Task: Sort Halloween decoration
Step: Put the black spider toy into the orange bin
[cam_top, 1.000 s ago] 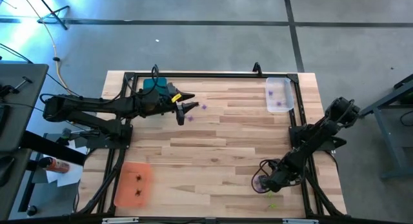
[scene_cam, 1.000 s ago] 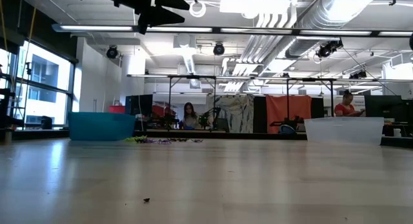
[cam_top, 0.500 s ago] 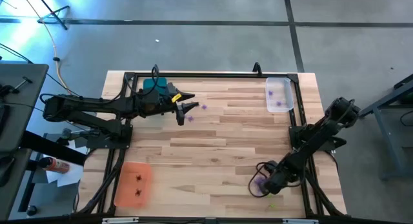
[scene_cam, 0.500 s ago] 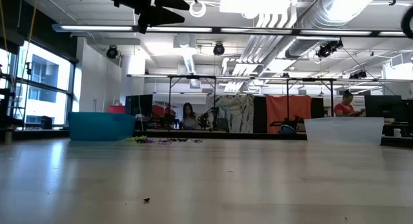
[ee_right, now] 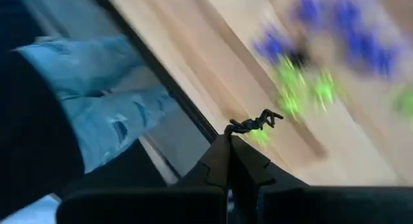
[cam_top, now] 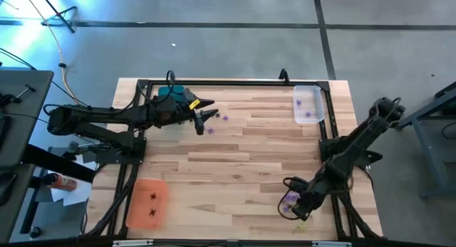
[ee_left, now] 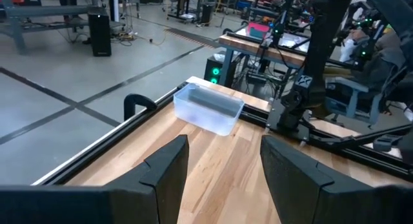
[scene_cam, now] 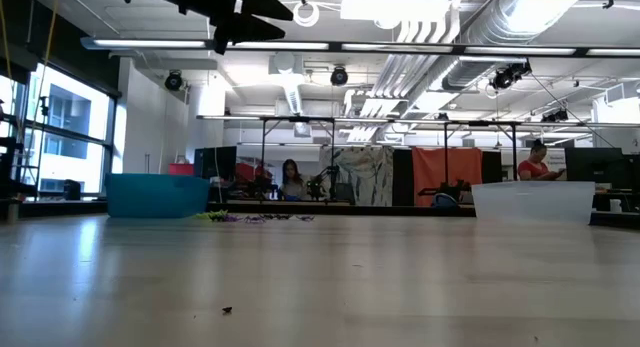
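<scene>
Several tiny purple trinkets point(cam_top: 288, 200) and lime green ones point(ee_right: 290, 95) of the Halloween decoration lie in a loose pile near the table's near right corner. My right gripper point(cam_top: 297, 209) hangs over that pile, shut on a dark, spider-shaped trinket point(ee_right: 255, 122). More purple trinkets point(cam_top: 225, 118) lie at the far left, beside my left gripper point(cam_top: 201, 121). That gripper is held level above the table, its fingers open point(ee_left: 222, 159) and nothing between them. My right gripper pinches one end of the dark trinket point(ee_right: 233, 128) between its two fingertips. The fingers slant down from above. The rest of the trinket sticks out past the tips, lifted clear of the table.
A clear tray point(cam_top: 308, 104) with purple trinkets stands at the far right, a teal tray point(cam_top: 171, 94) at the far left under my left arm, and an orange tray point(cam_top: 148, 202) with dark trinkets at the near left. A person's legs in jeans point(ee_right: 103, 101) show beyond the table's edge.
My right arm has risen from the pile at the near right corner, and its gripper has come up clear of the table. My left arm has kept still.
</scene>
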### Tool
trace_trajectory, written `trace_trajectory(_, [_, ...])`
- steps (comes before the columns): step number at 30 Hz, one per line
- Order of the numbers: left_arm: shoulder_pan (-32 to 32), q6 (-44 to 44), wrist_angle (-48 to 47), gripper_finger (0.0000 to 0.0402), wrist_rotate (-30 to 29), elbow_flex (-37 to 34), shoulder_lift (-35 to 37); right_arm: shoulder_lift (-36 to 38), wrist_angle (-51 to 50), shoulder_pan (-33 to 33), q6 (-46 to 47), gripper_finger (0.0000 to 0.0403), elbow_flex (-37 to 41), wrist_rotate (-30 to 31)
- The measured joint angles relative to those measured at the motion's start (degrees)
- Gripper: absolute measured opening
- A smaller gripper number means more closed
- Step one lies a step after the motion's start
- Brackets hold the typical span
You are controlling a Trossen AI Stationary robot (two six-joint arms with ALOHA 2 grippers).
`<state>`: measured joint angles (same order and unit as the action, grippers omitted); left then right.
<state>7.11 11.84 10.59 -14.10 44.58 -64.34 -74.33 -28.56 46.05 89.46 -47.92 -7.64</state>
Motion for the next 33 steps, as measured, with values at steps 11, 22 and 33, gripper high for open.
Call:
trace_trajectory(11, [-0.12,6.17,0.29,0.0182,11.1,0.0,0.0,7.41,9.89,-13.6,-40.62,0.0,-0.02,23.19])
trace_trajectory(22, [-4.34,1.77,12.65,0.0182,22.35,-0.02,0.0,1.25,39.82,-38.98,-70.96,0.0,-2.22,2.21])
trace_trajectory(33, [-7.06,2.22,13.49,0.0182,22.41,0.76,-4.09,-10.37,21.85,-46.6,-92.11,0.0,-24.48,-10.19])
